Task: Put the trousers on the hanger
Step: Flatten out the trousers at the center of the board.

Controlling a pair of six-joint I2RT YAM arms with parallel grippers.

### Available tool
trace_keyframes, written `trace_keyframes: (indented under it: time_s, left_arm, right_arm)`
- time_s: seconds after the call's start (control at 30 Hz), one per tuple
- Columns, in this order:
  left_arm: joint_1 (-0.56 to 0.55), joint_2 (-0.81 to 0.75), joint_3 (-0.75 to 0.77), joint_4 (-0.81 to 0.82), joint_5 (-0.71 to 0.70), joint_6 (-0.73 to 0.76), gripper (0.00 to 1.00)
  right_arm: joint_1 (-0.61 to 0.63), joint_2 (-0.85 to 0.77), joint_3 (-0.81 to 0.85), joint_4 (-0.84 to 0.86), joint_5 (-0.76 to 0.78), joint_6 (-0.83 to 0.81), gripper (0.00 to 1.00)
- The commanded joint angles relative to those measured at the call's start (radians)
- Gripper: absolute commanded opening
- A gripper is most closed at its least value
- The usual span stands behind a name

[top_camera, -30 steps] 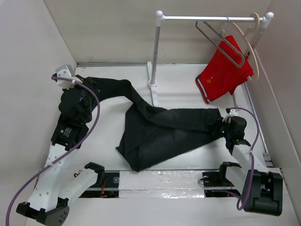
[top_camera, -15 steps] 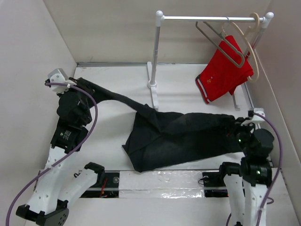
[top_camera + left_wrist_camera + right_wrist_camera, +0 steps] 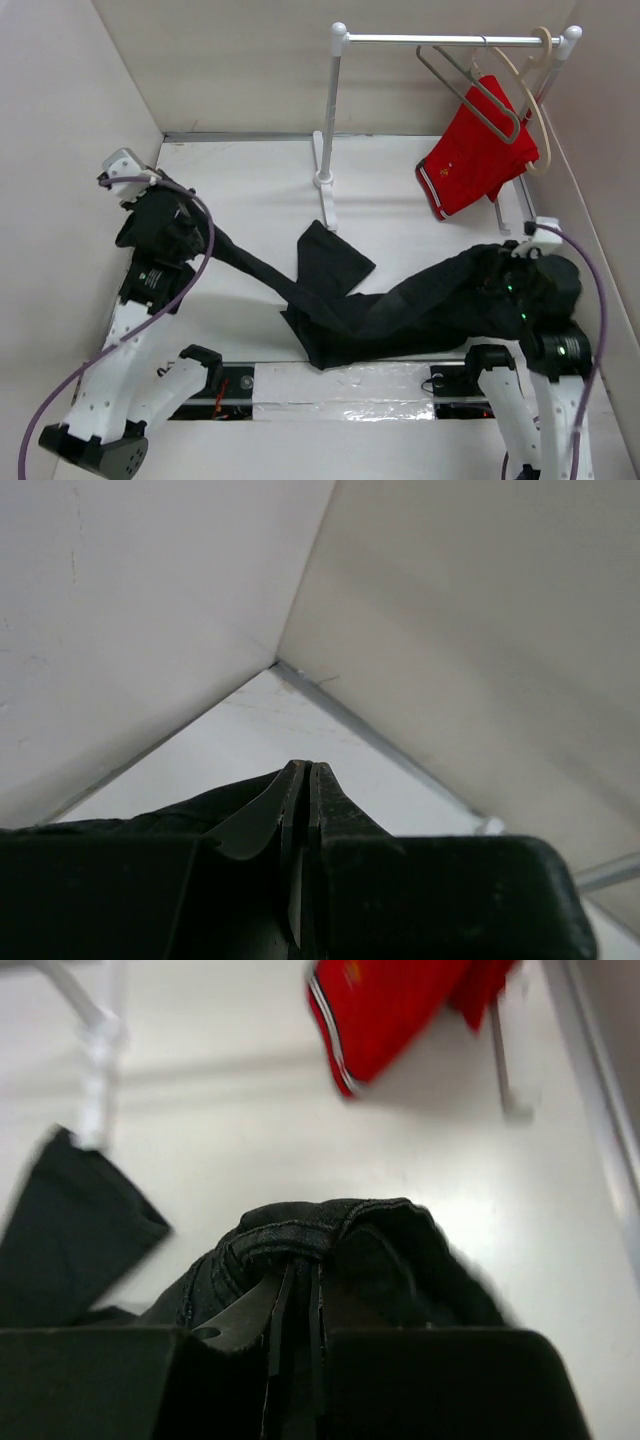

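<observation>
Top external: black trousers (image 3: 370, 300) slung left-to-right, low across the front of the bench (image 3: 250, 180).
Left end effector (image 3: 303, 772) is clamped on one taut leg end, right end effector (image 3: 296, 1272) on the bunched opposite end; the loose leg points rearward.

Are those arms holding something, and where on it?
Yes, the long black soft-fabric trousers: the left fingers pinch one end, the right fingers the other, bunched end.

trousers (image 3: 400, 310): black cloth, soft, matt, rumpled into folds
hanger (image 3: 441, 76): thin grey metal wire, dull sheen
shorts (image 3: 475, 150): red cloth with white trim, faintly shiny
rounded hanger (image 3: 545, 125): cream, smooth; wood or plastic, hard to tell
rail (image 3: 450, 40): white tube, smooth, glossy
worktop (image 3: 250, 190): white, smooth, matt
strip (image 3: 340, 385) along the near edge: silvery foil, wrinkled, glossy
</observation>
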Motion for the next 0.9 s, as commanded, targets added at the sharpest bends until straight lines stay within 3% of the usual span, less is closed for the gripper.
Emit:
trace_keyframes:
  time_s: [0.0,0.13,0.27,0.37,0.5,0.67,0.73,0.77,0.83,0.87]
  left_arm:
    - [0.035,0.128,-0.049,0.083,-0.058,0.007,0.00]
    - [0.206,0.259,-0.018,0.083,0.141,-0.107,0.00]
    - [0.243,0.340,0.037,0.088,0.175,-0.158,0.00]
    - [0.268,0.391,0.042,0.146,0.194,-0.150,0.00]
    - [0.297,0.555,0.114,0.152,0.207,-0.147,0.00]
    - [0.297,0.695,0.172,0.193,0.226,-0.126,0.00]
    - [0.297,0.722,0.186,0.239,0.293,-0.110,0.10]
    - [0.297,0.742,0.206,0.238,0.316,-0.104,0.29]
    - [0.297,0.810,0.292,0.180,0.370,-0.089,0.48]
    - [0.297,0.828,0.316,0.166,0.381,-0.080,0.57]
  right_arm:
    - [0.009,0.085,-0.085,0.128,0.155,0.062,0.00]
    - [-0.003,0.218,-0.104,0.312,0.269,0.079,0.00]
    - [-0.093,0.391,-0.062,0.401,0.297,0.074,0.00]
    - [-0.217,0.470,-0.083,0.528,0.220,0.076,0.00]
    - [-0.345,0.718,-0.080,0.663,0.047,0.117,0.03]
    - [-0.457,0.891,-0.066,0.740,-0.118,0.149,0.06]
    - [-0.466,0.897,-0.085,0.845,-0.183,0.202,0.18]
    - [-0.450,0.895,-0.083,0.855,-0.192,0.211,0.32]
    - [-0.380,0.886,-0.041,0.820,-0.170,0.188,0.56]
    - [-0.355,0.866,-0.019,0.785,-0.145,0.165,0.80]
